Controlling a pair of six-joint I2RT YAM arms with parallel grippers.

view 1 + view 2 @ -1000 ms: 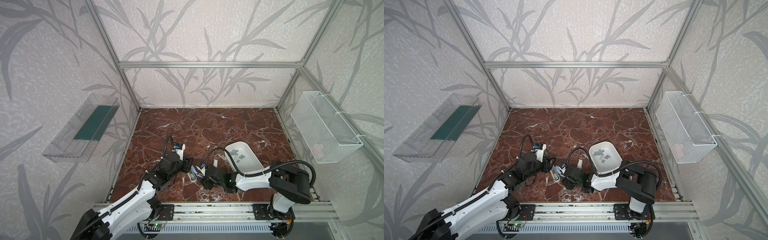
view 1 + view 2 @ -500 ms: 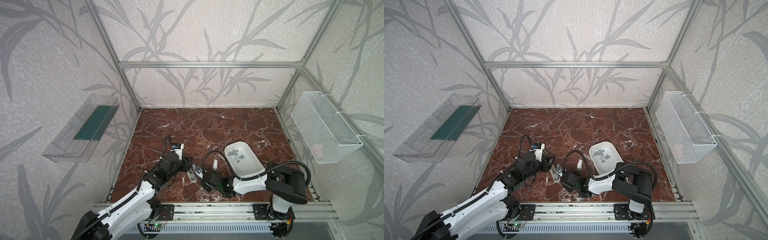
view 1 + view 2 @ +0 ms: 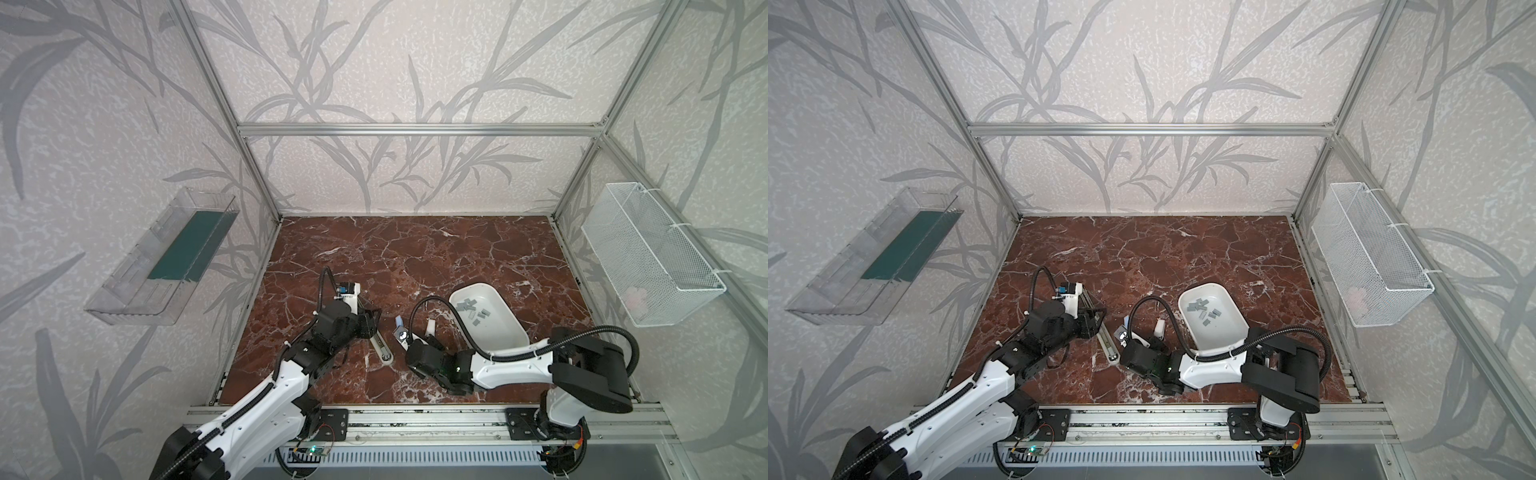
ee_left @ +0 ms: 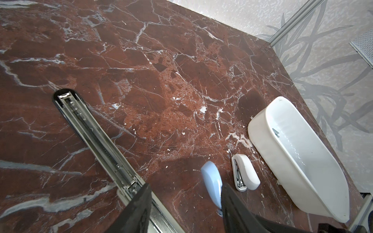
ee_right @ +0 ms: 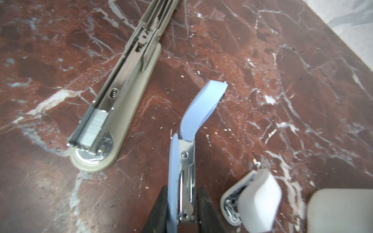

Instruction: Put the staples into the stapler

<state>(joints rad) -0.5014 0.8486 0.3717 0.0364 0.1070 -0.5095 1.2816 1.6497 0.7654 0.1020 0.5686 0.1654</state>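
Note:
The staples [image 3: 473,311] [image 3: 1204,309] lie as several grey strips in a white tray [image 3: 498,332] [image 3: 1225,332]. Another strip of staples [image 5: 96,125] sits in the front of a long beige stapler [image 5: 121,80] [image 3: 382,347] [image 4: 94,131] lying opened flat. My right gripper [image 5: 183,189] [image 3: 409,345] is shut on the base of a small blue stapler [image 5: 201,109] [image 3: 401,334] [image 4: 212,181] whose lid is hinged up. My left gripper [image 4: 185,186] [image 3: 370,326] is open. One finger is over the long stapler's hinge, the other beside the blue lid, with bare marble between them.
A small white stapler [image 5: 258,197] [image 4: 246,173] [image 3: 430,326] lies between the blue one and the tray. A white mesh basket [image 3: 648,266] hangs on the right wall. A clear shelf [image 3: 162,266] hangs on the left wall. The far marble floor [image 3: 415,249] is bare.
My right gripper has shut on the blue stapler's base and its arm has shifted a little forward. My left gripper's fingers have spread wider.

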